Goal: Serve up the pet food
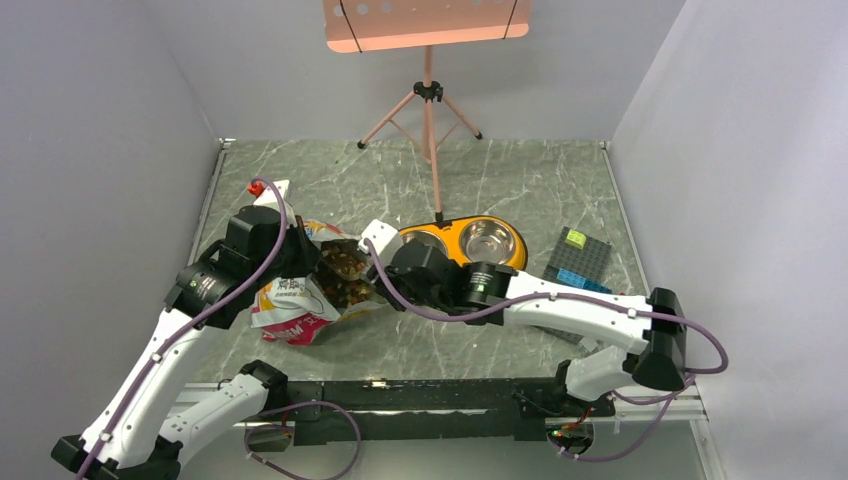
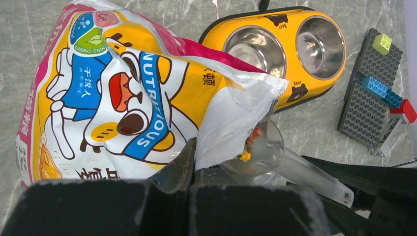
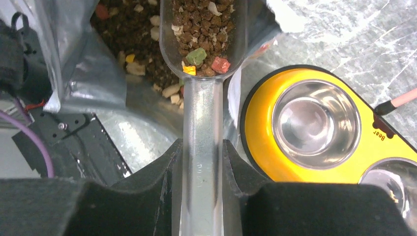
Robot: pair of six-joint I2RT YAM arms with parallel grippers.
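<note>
Right hand (image 3: 201, 157) clamps scoop (image 3: 202, 108), long axis pointing left into bag (image 1: 290, 300) of pet food (image 3: 201, 24); left hand (image 2: 193, 160) clamps bag rim; grey marbled table (image 1: 540, 180).

The bag (image 2: 123, 98) is yellow and white with a magenta edge. It is printed with a cartoon animal in dark outline and a blue band with white letters. A green, blue and pink emblem sits at its twelve o'clock, and its lining is silver. The kibble (image 3: 204, 24) is brown, mixed with green, red, orange and cream bits. The scoop (image 3: 201, 137) is clear. The feeder (image 2: 293, 73) is yellow with a black base and small dark bear faces, and its bowls (image 3: 317, 123) are shiny steel. The table (image 1: 540, 180) is grey-green marble with white veins. The brick plate (image 2: 364, 103) is dark grey and carries a lime brick (image 2: 382, 43) at one o'clock, blue bricks (image 2: 376, 86) and a red brick (image 2: 407, 110). The stand (image 1: 425, 22) is salmon pink. The arms (image 1: 570, 310) are white with black joints and have purple cables (image 1: 440, 312).
</note>
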